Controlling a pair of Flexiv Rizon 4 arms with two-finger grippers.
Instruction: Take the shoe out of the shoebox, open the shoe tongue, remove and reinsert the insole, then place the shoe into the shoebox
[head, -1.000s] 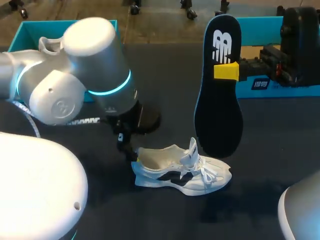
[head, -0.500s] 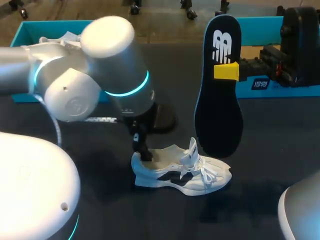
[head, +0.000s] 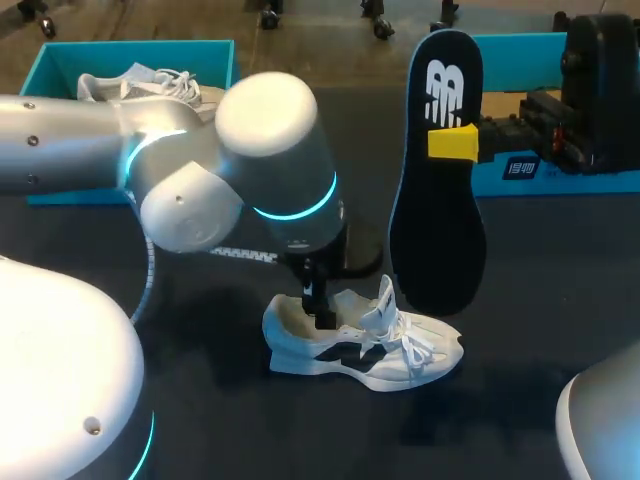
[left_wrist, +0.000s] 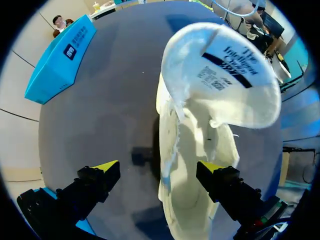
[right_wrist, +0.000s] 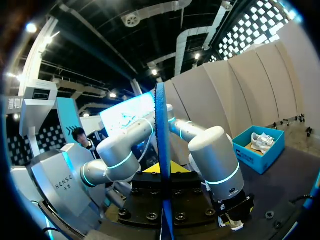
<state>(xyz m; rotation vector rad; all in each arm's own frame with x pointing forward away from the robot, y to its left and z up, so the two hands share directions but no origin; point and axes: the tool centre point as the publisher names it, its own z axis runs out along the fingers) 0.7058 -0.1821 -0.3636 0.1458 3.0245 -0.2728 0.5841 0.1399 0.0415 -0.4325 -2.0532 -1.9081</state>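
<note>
1. The shoe (head: 360, 345) sits on its sole on the bench (head: 540, 300), out of the shoebox, with its toe toward my right arm's side. Its tongue (left_wrist: 220, 75) stands pulled up and the mouth gapes, which suits an insole going back in
2. The insole (head: 437, 200) is out of the shoe and hangs upright above the lace end. Whether its lower tip touches the laces I cannot tell
3. The right tool (head: 452, 142) is clamped on the insole near its upper end. The right wrist view shows the insole edge-on between the two fingers. Held this way it looks poised to be fed down into the opening
4. The left tool (head: 322, 312) is down at the shoe's collar, fingers spread wide and gripping nothing. In the left wrist view one finger hangs over the opening and the other over bare bench, with the side wall between them – probably there to steady the shoe or keep it open
5. The shoebox (head: 60, 70) stands at the far left of the bench with a second shoe (head: 140, 85) inside; another teal box (head: 515, 60) sits behind my right arm
6. In the way – the left arm's bulky wrist crowds the heel, and the raised tongue stands close to the insole's likely path
</note>
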